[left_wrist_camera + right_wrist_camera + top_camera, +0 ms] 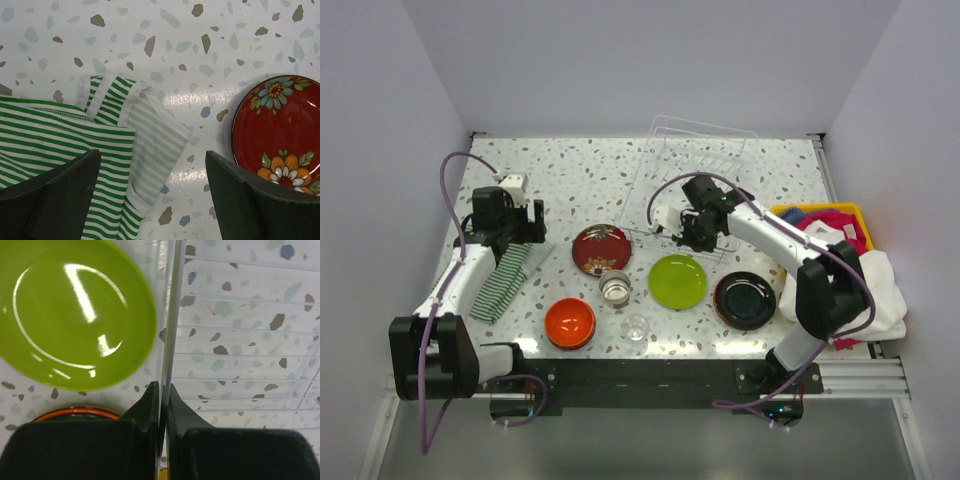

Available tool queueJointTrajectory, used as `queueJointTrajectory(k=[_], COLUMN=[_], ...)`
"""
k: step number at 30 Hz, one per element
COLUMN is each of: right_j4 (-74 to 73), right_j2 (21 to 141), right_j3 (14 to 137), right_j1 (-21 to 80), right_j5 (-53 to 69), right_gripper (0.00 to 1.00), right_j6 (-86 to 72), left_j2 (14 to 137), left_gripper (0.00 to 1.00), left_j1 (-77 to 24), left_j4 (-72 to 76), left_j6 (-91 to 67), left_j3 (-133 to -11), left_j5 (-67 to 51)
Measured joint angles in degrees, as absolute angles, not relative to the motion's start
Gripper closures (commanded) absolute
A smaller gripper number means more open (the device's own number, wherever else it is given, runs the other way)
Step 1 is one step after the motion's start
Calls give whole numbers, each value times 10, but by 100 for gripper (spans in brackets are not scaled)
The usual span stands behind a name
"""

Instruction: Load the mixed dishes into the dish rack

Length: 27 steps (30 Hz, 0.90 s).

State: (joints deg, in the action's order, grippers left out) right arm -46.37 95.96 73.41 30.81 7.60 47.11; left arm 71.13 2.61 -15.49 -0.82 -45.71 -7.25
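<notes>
- A green and white striped cloth [505, 280] [75, 145] is laid on the left side of the speckled worktop [580, 180].
- A yellow bin [857, 210] is seen at the right edge, filled with coloured cloths [830, 222].
- A white cloth [886, 290] is piled just beside the bin.

Two alike, left arm [460, 278] and right arm [765, 232]: white tube links between chunky black joint blocks. Thin purple cable [447, 185] in a loose loop along each, more trailing below the bases. Small white box [513, 184] at the left wrist. On the left gripper [151, 165] and the right gripper [164, 390], matt black wedge-shaped fingers [55, 200], flat-faced and unmarked.
</notes>
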Motion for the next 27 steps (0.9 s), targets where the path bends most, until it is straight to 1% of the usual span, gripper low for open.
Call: queueJointTrajectory(k=[4,9,13,19,27], right_j4=[-510,-545,-547,-565,-575], right_j2=[912,905,908,946,947], right_j3=[695,684,686,733,767], right_j1=[325,337,336,319,306], right_j5=[95,103,104,123,133], right_gripper=[100,100,100,100,100], right_j6=[543,605,605,592,588], left_j2=[711,711,712,720,745], left_gripper=[10,10,10,10,11], left_j1=[26,26,26,26,26], left_j4=[-155,-156,-156,-156,-160], left_j6=[-8,-8,-8,-8,-9], left_j3=[-457,-453,-452,-452,-458], left_j5=[-73,-73,-73,-77,-89])
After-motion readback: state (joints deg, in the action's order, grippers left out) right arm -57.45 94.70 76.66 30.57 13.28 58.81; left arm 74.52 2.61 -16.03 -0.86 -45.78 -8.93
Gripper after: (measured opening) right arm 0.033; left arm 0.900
